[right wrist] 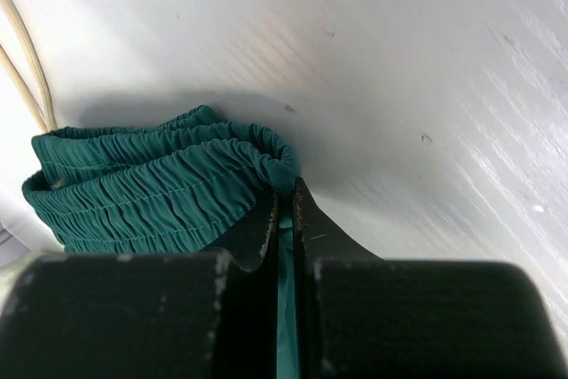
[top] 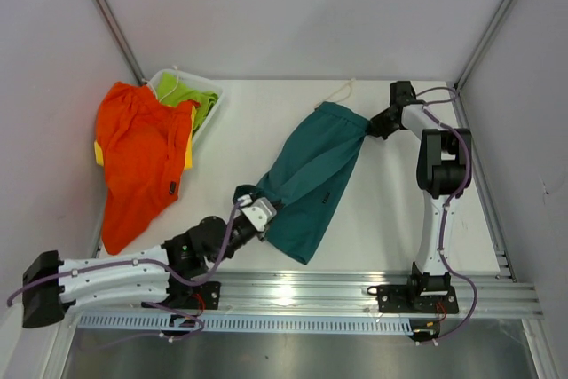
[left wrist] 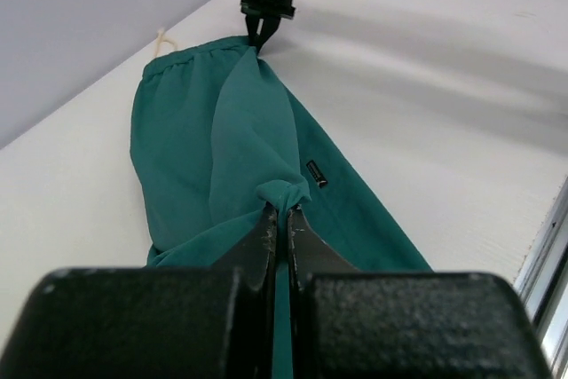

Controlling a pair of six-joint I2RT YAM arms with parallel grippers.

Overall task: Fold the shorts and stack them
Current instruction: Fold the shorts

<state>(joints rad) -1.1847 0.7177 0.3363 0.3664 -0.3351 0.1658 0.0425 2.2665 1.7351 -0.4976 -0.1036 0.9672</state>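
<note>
Soft teal shorts (top: 311, 175), long and creased, finely ruched waistband (right wrist: 151, 188)

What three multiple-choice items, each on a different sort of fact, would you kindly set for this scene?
1. Where do the orange shorts lie?
A. At the far left, by the white bin
B. Midway between the two arms
C. Beside the right arm's base

2. How many pairs of jaws grip the teal shorts?
A. None
B. One
C. Two

3. How do the teal shorts lie?
A. Folded into a neat square
B. Stretched long between the two grips
C. Balled up in the bin

Answers:
1 A: the top view shows them at the left, next to the bin.
2 C: each wrist view shows shut jaws pinching teal cloth.
3 B: the top view shows them reaching from the left jaws at the leg end to the right jaws at the waistband.
</note>
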